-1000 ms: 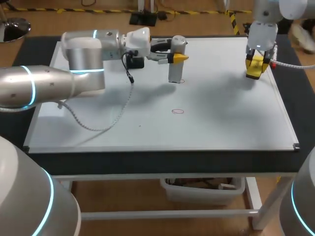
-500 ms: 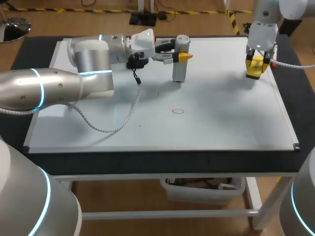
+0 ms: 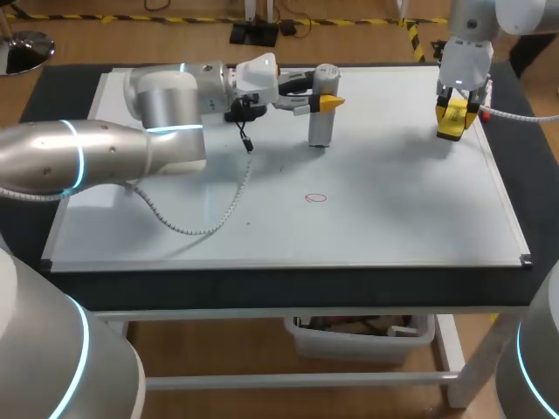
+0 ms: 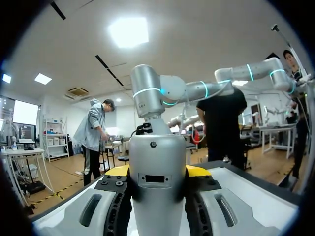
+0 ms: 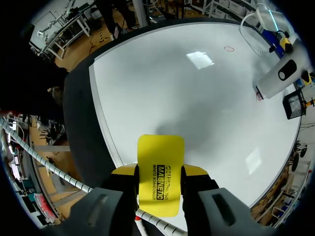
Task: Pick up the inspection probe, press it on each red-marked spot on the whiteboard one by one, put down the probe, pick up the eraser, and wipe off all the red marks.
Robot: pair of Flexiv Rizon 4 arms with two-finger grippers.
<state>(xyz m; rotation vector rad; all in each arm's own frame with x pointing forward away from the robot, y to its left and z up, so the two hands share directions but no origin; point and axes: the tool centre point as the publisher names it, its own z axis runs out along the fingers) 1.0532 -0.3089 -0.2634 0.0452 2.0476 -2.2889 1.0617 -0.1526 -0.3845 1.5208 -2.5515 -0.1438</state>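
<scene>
A silver cylindrical probe (image 3: 320, 127) stands upright on the whiteboard (image 3: 393, 218), and my left gripper (image 3: 325, 102) is shut on its upper part from the side. In the left wrist view the probe (image 4: 157, 187) fills the gap between the yellow-tipped fingers (image 4: 118, 171). Its lower end rests by one small red ring (image 5: 259, 96), seen from the right wrist. A second red ring (image 3: 315, 197) lies nearer the front. My right gripper (image 3: 458, 112) is shut on the yellow eraser (image 3: 450, 129), held over the board's far right part; that eraser (image 5: 160, 172) points out ahead of its fingers.
A grey cable (image 3: 218, 209) hangs from my left arm and loops over the board's left half. The board's right edge (image 3: 507, 192) runs close by the right gripper.
My left arm has shifted the probe a little to the right, towards the far red ring, which it now covers in the head view. The right arm and eraser have not moved.
</scene>
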